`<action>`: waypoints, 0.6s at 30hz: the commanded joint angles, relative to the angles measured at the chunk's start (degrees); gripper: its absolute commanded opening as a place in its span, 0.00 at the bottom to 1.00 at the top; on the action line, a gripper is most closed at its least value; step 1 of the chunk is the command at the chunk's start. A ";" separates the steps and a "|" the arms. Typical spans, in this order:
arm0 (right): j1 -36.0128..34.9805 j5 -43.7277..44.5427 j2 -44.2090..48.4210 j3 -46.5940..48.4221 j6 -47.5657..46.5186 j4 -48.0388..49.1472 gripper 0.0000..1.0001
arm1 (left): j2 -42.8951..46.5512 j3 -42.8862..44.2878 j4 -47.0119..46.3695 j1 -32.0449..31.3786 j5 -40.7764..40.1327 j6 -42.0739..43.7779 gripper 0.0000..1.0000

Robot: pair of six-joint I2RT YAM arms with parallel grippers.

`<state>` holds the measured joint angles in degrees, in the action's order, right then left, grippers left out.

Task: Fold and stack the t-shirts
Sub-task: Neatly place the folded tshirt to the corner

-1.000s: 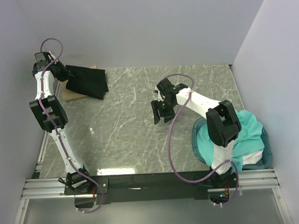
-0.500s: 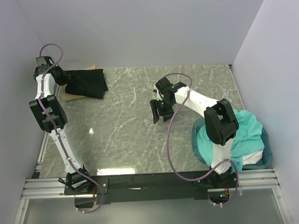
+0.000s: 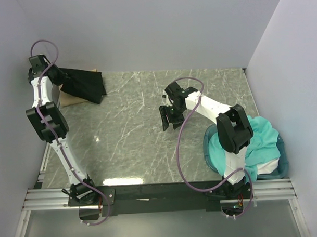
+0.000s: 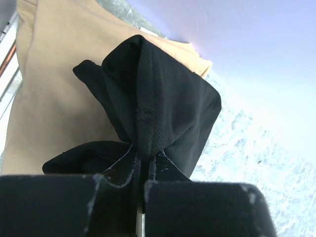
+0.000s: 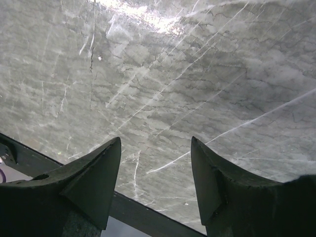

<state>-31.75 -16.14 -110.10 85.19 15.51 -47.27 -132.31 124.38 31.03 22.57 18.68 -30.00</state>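
One black tee [image 4: 153, 108] pinched in L gripper [image 4: 143, 160], bunched ahead; R gripper [image 5: 155, 144] spread.

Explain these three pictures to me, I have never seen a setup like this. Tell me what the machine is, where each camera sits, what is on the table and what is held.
The machine is two white-and-black robot arms, left arm and right arm, bolted at the near edge of a grey marble-patterned table. The wide picture looks down from above and behind them. The other two come from a small camera on each wrist. The left claw is shut on a bunched soft black t-shirt in the far left corner, over a flat tan-brown t-shirt. The right claw is open and empty above the tabletop. By the right arm's base, a round translucent blue plastic tub holds crumpled teal-turquoise t-shirts.
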 commanded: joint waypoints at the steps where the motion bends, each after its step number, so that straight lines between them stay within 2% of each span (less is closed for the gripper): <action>1: -0.51 -0.38 -0.72 2.53 -0.83 -0.99 0.65 | 4.61 -0.19 -4.22 1.07 1.01 -1.73 0.00; 18: -0.51 -0.56 -0.20 2.00 -0.74 -0.81 0.65 | 3.64 0.52 -5.45 2.39 0.31 -1.91 0.00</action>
<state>-31.75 -16.16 -110.10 85.19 15.49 -47.46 -132.05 124.16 29.54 24.14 19.18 -31.16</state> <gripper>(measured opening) 0.654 0.043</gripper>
